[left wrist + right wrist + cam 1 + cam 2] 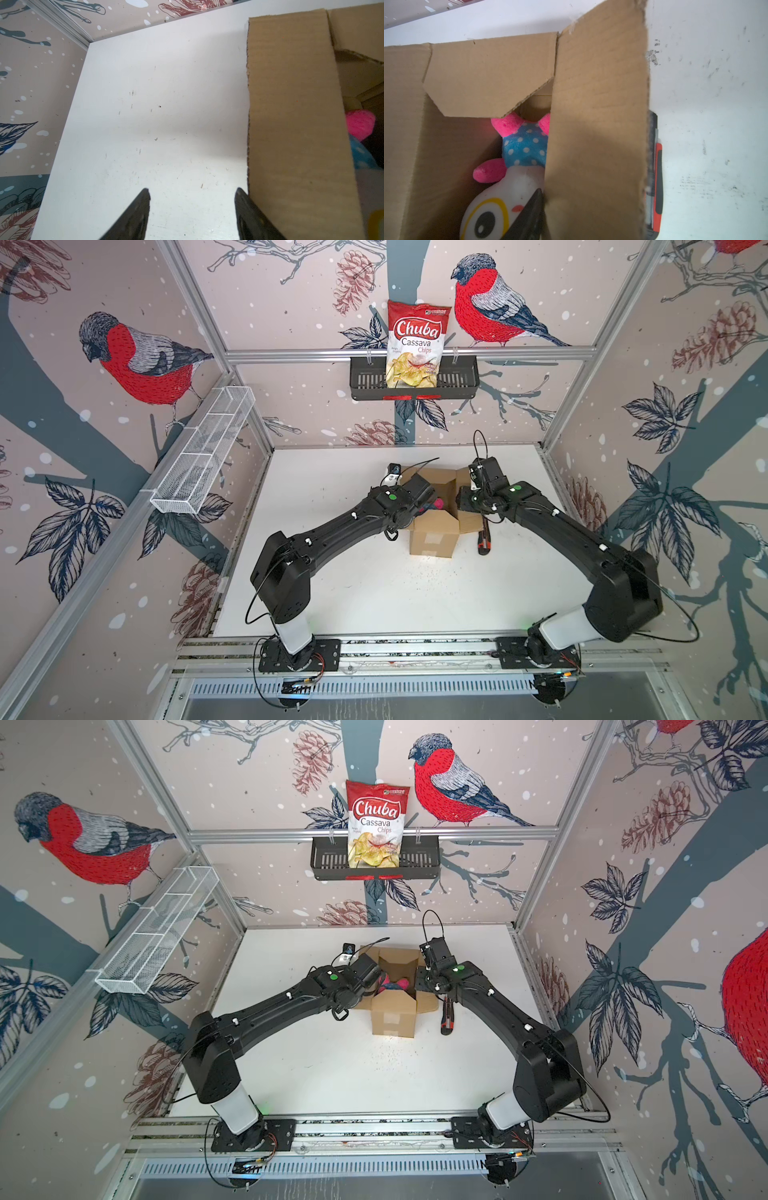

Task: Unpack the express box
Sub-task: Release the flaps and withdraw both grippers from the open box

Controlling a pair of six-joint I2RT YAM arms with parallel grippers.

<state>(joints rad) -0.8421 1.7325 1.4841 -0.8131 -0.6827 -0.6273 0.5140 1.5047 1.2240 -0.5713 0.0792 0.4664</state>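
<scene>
Flanking express box [434, 537] on white table [332, 572], left pincer [192, 195] gapes, right pincer [463, 499] unclear.

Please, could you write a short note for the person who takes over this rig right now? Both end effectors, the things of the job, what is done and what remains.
Left end effector: open, nothing between the fingers, beside the outer edge of the left flap.
Right end effector: astride the right flap; whether it grips cannot be told.
Express box: centre of the table, flaps open, plush toy inside. Utility knife on the table by the box's right side.
Done: box opened.
Left: take the toy out.
</scene>
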